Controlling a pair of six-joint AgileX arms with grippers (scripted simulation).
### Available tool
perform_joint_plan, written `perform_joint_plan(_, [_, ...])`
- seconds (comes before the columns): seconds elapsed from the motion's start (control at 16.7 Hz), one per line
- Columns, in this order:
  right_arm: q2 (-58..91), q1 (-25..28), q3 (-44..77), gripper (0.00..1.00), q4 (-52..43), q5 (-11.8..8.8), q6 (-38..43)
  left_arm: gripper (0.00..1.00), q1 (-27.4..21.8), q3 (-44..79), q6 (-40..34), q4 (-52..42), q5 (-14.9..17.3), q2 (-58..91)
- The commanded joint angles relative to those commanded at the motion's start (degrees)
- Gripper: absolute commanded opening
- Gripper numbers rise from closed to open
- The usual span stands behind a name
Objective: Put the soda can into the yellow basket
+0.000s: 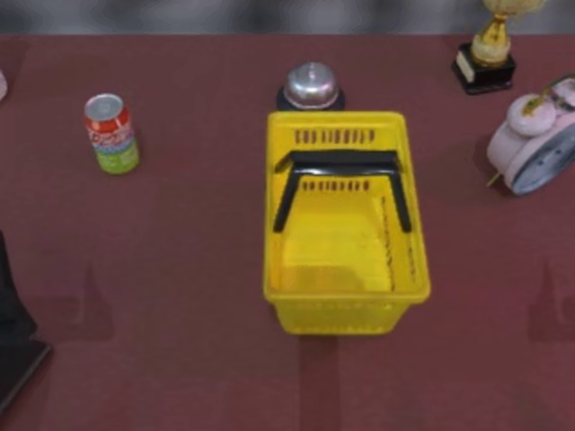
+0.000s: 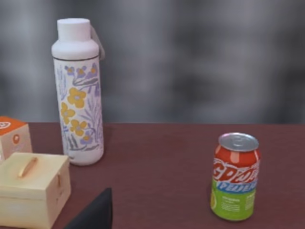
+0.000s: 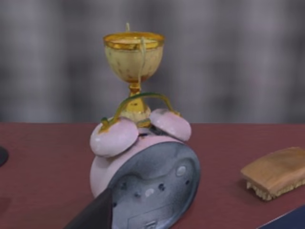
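Note:
The soda can [image 1: 111, 134] stands upright at the far left of the table, red above and lime-green below, with a silver top. In the left wrist view the soda can [image 2: 235, 177] stands ahead of my left gripper, apart from it. The yellow basket [image 1: 345, 285] sits in the middle of the table with nothing inside and its black handle [image 1: 341, 163] raised across it. My left arm [image 1: 13, 332] rests at the near left edge, well short of the can. My right arm is out of the top view; its wrist view faces a pink alarm clock [image 3: 143, 171].
A silver bell [image 1: 311, 86] stands just behind the basket. A gold trophy [image 1: 490, 49] and the pink alarm clock [image 1: 536, 139] occupy the far right. A floral bottle [image 2: 78, 93], a wooden box [image 2: 31, 188] and an orange box [image 2: 12, 136] show in the left wrist view. A brush [image 3: 276, 171] lies beyond the clock.

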Motion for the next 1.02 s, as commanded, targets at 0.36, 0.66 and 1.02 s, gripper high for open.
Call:
perform_joint_plan(0.36, [0.0,0.0,0.0,1.0,0.0,0.0,0.0,1.0,-0.61,5.36,1.38,-2.8,0.61,4.98])
perform_joint_plan(0.66, [0.0,0.0,0.0,1.0,0.0,0.0,0.0,1.0,-1.76,23.09,6.28,-12.85,1.72,22.44])
perform_joint_plan(1.02, [0.0,0.0,0.0,1.0,0.0,0.0,0.0,1.0,-2.85,54.6,15.26,-31.34,2.67,54.51])
